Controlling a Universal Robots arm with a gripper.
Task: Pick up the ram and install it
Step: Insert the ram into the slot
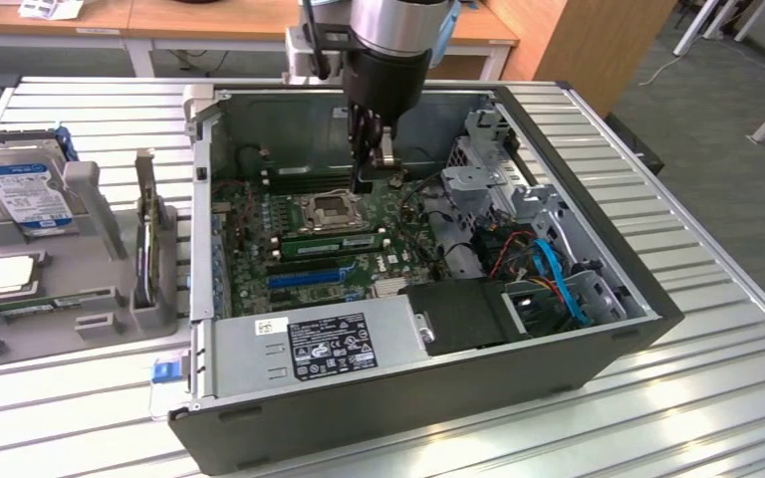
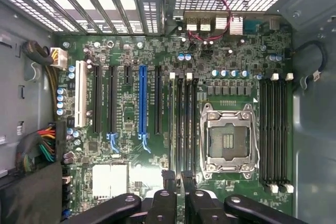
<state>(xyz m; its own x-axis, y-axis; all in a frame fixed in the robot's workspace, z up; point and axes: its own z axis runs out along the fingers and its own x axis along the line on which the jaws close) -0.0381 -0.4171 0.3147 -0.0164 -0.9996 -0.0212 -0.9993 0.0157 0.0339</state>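
**A:** What do you have on the screen?

**B:** I see the gripper hanging inside the open computer case. The case is a dark grey sheet-metal box that lies on a ribbed metal worktop. Under the gripper is the green motherboard, matt and crowded with small parts. On it is the square steel frame of the CPU socket.

**A:** And where is the ram?

**B:** A long, thin green stick with dark chips stands on its edge in a slot just beside the socket. It is on the side toward the silver power supply. I take this stick for the ram. Its label I cannot make out.

**A:** Is the gripper grasping it?

**B:** No. From the wrist camera the two black fingers stand a little apart, and I see nothing between them. The gripper is released, above the board.

**A:** What is unclear to you?

**B:** From straight above, the black memory slots look like narrow lines, and I cannot tell which one carries the stick. The upper part of the arm is cut off by the picture edge. On the grey plastic fixture beside the case rest a hard drive with a blue label and a square silver processor chip. A thin strip below them is too small for me to name.
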